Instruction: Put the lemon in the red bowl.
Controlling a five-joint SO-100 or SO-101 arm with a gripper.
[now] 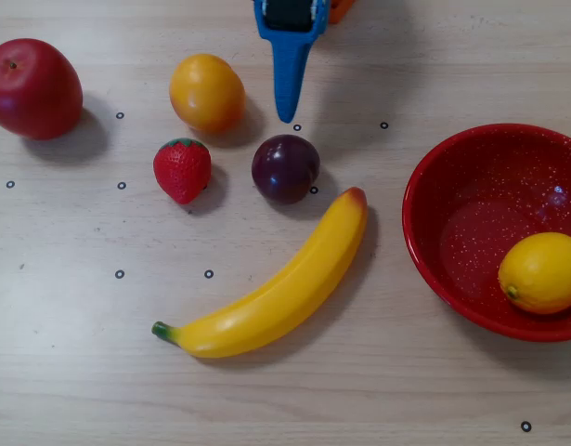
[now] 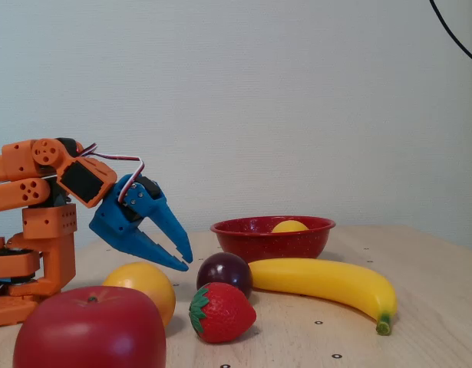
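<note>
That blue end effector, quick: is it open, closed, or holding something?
End effector: open, holding nothing; the lemon already sits in the red bowl.

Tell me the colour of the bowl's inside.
Glossy red with fine white speckles, clearest in the overhead view.

The lemon (image 1: pixel 541 272) is a pale yellow oval toy fruit with a small greenish nub at one end. In the overhead view that nub points left and slightly down. It lies inside the red bowl (image 1: pixel 452 195), on its side, resting against the lower right part of the bowl's floor and wall. In the fixed view only its rounded top (image 2: pixel 289 226) shows above the rim.

The red bowl (image 2: pixel 251 239) is wide, round and glossy, with fine white speckles all over. It stands upright near the right edge of the tabletop — so close that the overhead view cuts off its right side.
</note>
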